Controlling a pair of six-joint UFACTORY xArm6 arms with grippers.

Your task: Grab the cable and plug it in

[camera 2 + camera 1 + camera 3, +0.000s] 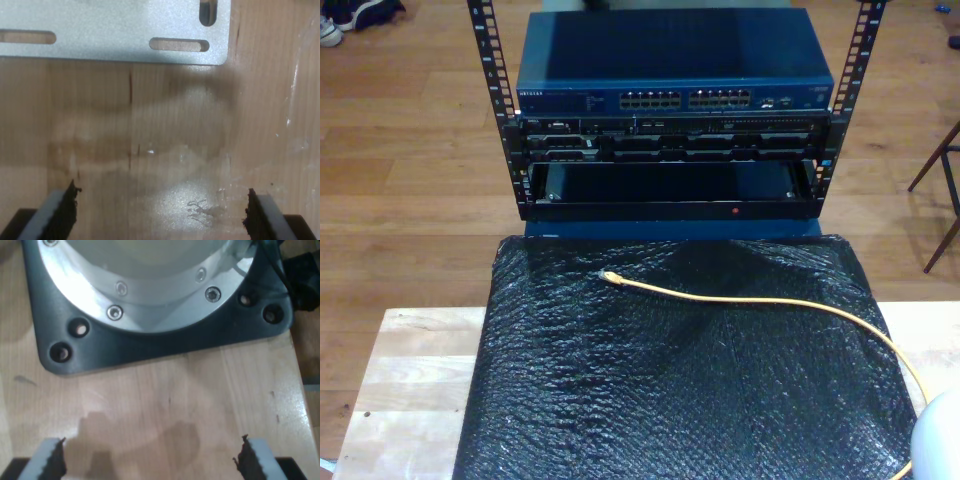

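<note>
On black padded mat, light, limp yellow cable, best pinched behind clear plug; both grippers' fingers apart, empty.

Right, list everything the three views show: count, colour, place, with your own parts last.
cable: one, yellow, lying across the black mat, plug end toward the rack
plug: one, pale, at the cable's end, on the mat
mat: one, black, textured, covering the middle of the table
table: one, light wood, bare at both sides of the mat in the exterior view
network switch: one, blue, top of the rack
rack: one, black, beyond the table
slotted plate: one, silver, on wood ahead of my second gripper
arm base: one, silver on a black mounting plate, ahead of my first gripper
my first gripper: open, above bare wood
my second gripper: open, above bare wood
</note>
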